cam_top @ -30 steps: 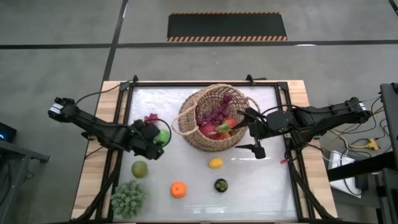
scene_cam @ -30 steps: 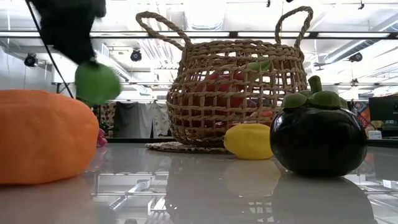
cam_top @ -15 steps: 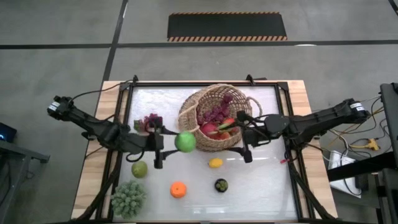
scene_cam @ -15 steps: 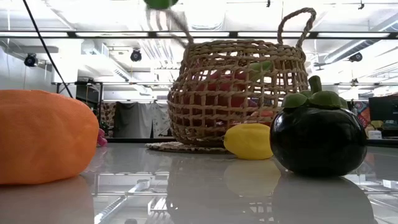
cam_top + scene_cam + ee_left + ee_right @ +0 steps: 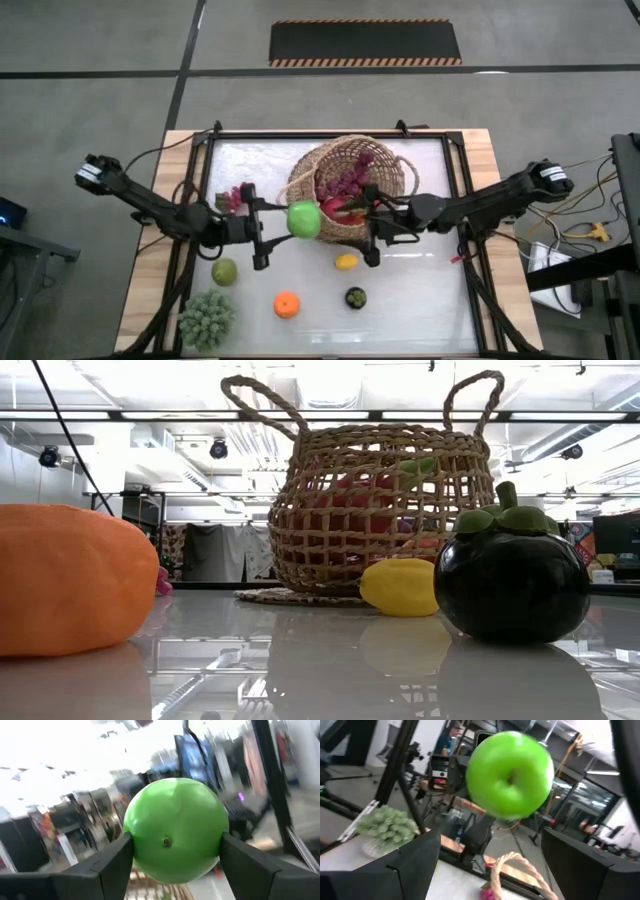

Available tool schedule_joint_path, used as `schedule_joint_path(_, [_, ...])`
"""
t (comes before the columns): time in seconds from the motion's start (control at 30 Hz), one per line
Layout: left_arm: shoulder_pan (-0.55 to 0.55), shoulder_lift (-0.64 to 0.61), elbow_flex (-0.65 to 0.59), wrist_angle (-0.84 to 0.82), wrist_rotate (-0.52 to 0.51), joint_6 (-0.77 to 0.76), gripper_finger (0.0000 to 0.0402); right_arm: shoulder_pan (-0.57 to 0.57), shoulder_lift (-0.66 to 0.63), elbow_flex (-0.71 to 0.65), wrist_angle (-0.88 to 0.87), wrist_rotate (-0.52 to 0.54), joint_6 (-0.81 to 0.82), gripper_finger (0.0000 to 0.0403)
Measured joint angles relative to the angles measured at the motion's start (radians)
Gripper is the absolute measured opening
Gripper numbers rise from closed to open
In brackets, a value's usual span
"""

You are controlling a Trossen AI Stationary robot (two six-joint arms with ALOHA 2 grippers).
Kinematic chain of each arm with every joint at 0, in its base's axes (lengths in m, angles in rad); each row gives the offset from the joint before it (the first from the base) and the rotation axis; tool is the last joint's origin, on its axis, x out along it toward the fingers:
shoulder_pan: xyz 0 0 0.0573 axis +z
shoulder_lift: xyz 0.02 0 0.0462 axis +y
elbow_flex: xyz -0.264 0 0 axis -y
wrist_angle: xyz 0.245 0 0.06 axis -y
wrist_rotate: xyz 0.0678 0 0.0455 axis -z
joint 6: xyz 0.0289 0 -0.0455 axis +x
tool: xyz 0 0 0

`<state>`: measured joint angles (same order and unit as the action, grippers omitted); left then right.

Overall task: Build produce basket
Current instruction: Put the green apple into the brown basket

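The wicker basket stands at the table's far middle, holding purple grapes and red fruit. My left gripper is shut on a green apple, held high over the basket's near-left rim. My right gripper is open over the basket's near side and points at the apple from the right without touching it. On the table lie more grapes, a green pear, an orange, a lemon and a dark round fruit. Neither gripper shows in the low view. My left gripper pinches the green apple by two opposite sides between its two fingers. The fingers come nearly level from the table's left, tipped slightly upward. The apple is lifted clear of the table, and one dimpled end faces back toward my wrist.
A spiky green plant-like ball sits at the near left corner. A black frame runs around the white tabletop. Bare tabletop lies at the near right and far left.
My left gripper has swung up from pointing down to nearly level and rolled, carrying the green apple up and toward the basket. My right gripper has moved leftward over the basket toward the apple, tipping up and staying open.
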<state>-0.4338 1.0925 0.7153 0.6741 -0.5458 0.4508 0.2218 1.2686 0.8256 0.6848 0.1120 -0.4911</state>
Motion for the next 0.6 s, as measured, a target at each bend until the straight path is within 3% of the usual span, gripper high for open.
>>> schedule_joint_path(0.23, [0.042, 0.024, -0.148, 0.344, 0.119, 0.006, 0.0249, -0.023, 0.057, 0.053, 0.101, 0.02, -0.001, 0.0327])
schedule_joint_path(0.47, [0.068, 0.077, -0.155, 0.399, 0.156, 0.014, 0.0249, -0.052, 0.107, 0.13, 0.057, 0.008, 0.053, 0.0327])
schedule_joint_path(0.6, [0.089, 0.106, -0.152, 0.448, 0.165, 0.026, 0.0249, -0.063, 0.121, 0.164, 0.013, -0.06, 0.055, 0.0328])
